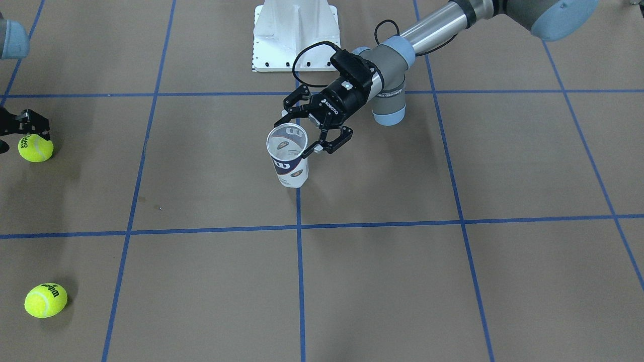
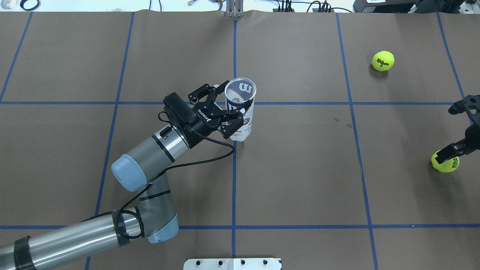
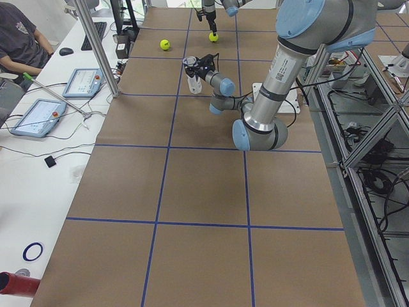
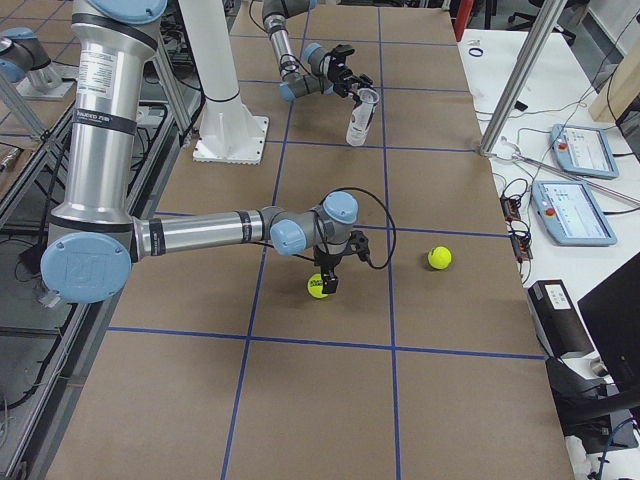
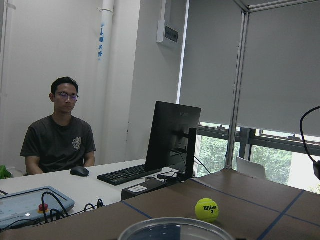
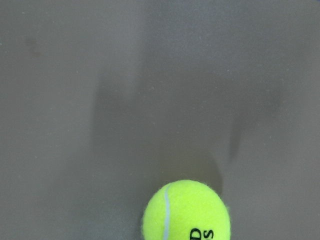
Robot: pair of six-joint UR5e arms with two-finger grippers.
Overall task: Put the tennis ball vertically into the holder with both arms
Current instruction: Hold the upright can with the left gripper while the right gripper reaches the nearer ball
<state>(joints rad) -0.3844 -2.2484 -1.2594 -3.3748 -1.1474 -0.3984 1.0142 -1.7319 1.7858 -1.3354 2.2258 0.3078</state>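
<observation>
The clear plastic can with a blue label is upright, nothing inside. The left claw is shut on it, holding it up. The right claw is down at a yellow tennis ball; it is open, not gripping the ball.

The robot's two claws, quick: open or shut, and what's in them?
Left gripper: shut on the holder, holding it up off the table.
Right gripper: at a tennis ball; open, not gripping it.

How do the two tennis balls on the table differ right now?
The near ball sits directly under the right gripper, whose fingers reach its top; the far ball lies alone, away from both grippers. The far ball's print reads Wilson 3; the near ball's black lettering differs and is partly hidden. Both are yellow-green, rest on the brown table, and lie outside the holder.
</observation>
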